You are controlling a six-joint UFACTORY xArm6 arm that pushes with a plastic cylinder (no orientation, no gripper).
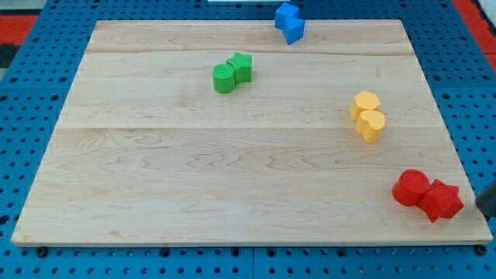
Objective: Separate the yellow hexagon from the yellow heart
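Note:
The yellow hexagon (pixel 364 103) and the yellow heart (pixel 372 125) sit touching on the right side of the wooden board (pixel 194 178), the hexagon just above the heart. A dark rod shows at the view's right edge, partly cut off. My tip (pixel 487 216) is just right of the red star (pixel 442 200), well below and to the right of the yellow pair, not touching them.
A red cylinder (pixel 411 187) touches the red star near the bottom right corner. Two green blocks (pixel 232 73) sit together at top centre. Two blue blocks (pixel 290 22) sit together at the board's top edge. Blue pegboard surrounds the board.

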